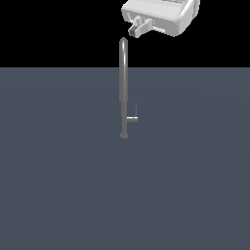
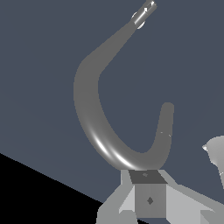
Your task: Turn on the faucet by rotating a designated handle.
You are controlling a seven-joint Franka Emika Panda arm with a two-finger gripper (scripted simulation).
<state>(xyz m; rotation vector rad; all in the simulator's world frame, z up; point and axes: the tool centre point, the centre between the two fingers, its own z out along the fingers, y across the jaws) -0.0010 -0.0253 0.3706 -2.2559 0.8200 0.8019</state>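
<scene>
The faucet [image 1: 124, 88] stands upright in the middle of the grey floor, a tall slender grey tube with an arched top. The handle [image 1: 133, 118] is a short stub off its lower stem on the exterior view's right, ending in a thin rod that points up. My gripper [image 1: 137, 27] hangs just above and slightly to the exterior view's right of the arch, not touching it. Its jaws look open and empty. In the wrist view the faucet's arch [image 2: 94, 127] curves right in front of one finger [image 2: 149, 200]. The handle is not clearly told apart there.
The flat grey floor [image 1: 58, 185] spreads all around the faucet's small round base [image 1: 124, 135]. Nothing else stands on it.
</scene>
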